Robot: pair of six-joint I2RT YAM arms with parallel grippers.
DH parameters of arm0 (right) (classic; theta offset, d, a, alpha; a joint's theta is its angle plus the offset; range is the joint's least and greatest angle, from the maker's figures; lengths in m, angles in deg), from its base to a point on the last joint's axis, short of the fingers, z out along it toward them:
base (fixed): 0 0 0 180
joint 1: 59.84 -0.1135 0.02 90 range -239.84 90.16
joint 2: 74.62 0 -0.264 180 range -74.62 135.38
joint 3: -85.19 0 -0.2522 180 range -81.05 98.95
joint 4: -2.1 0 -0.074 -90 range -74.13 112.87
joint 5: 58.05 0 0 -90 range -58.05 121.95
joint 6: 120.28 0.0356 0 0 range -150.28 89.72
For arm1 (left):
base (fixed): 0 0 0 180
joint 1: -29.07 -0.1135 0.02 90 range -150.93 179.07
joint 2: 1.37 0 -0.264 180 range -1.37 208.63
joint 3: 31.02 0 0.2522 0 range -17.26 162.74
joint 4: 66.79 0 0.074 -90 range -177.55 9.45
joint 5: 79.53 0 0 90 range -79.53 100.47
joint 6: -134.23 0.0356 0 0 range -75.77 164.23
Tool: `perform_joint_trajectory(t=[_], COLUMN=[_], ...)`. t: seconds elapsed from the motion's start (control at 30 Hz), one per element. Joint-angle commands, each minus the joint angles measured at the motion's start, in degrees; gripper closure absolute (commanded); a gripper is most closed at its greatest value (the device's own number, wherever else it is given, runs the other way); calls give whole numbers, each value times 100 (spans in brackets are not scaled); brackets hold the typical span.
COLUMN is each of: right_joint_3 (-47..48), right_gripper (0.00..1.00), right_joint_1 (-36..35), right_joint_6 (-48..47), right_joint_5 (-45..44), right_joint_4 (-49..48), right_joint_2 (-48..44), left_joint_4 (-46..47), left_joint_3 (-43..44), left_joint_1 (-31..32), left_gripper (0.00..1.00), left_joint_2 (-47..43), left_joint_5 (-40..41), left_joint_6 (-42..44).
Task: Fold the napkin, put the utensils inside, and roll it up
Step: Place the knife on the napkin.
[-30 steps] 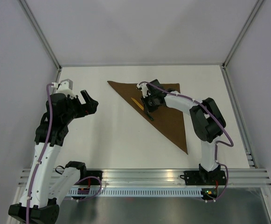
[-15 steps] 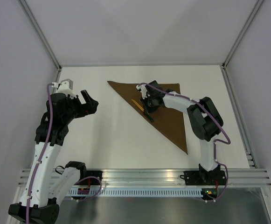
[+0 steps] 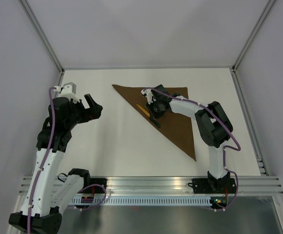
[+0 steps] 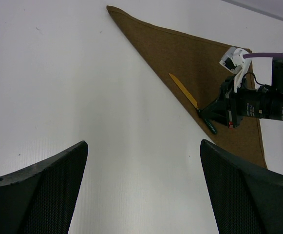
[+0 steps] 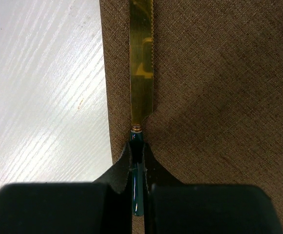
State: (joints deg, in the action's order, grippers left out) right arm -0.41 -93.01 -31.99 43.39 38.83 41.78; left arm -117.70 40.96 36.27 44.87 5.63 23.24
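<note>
Pinching the gold-bladed knife, right jaws sit over woven triangular napkin; left jaws spread.

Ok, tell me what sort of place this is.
Probably a robotics lab test cell: a bare white table boxed in by plain panels on aluminium framing, with two arms bolted to a rail. The only props are a napkin and knife.

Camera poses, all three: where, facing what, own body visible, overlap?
Top external: above, behind the robot, looking down; left arm, right arm, left claw, right claw show.
Left wrist: above bare table, facing the napkin; own open fingers frame it.
Right wrist: close over the knife; right claw pinches its handle.
Shared: all show knife on napkin.
</note>
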Motion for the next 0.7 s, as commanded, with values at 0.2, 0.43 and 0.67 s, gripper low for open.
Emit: perform_joint_trajectory(t=[0.2, 0.43, 0.67], right_joint_3=[118, 127, 48], right_gripper=[100, 100, 100], right_joint_1=[-41, -41, -49], right_joint_6=[-57, -31, -31], right_joint_5=[-116, -2, 25], right_joint_4=[103, 252, 314], right_joint_2=[-188, -320, -399], left_joint_4=[111, 129, 146], left_joint_3=[111, 102, 85], left_joint_1=[-26, -26, -26], left_gripper=[0, 0, 0], left_joint_2=[17, 26, 43], left_joint_5=[18, 10, -17], left_joint_6=[-19, -28, -36])
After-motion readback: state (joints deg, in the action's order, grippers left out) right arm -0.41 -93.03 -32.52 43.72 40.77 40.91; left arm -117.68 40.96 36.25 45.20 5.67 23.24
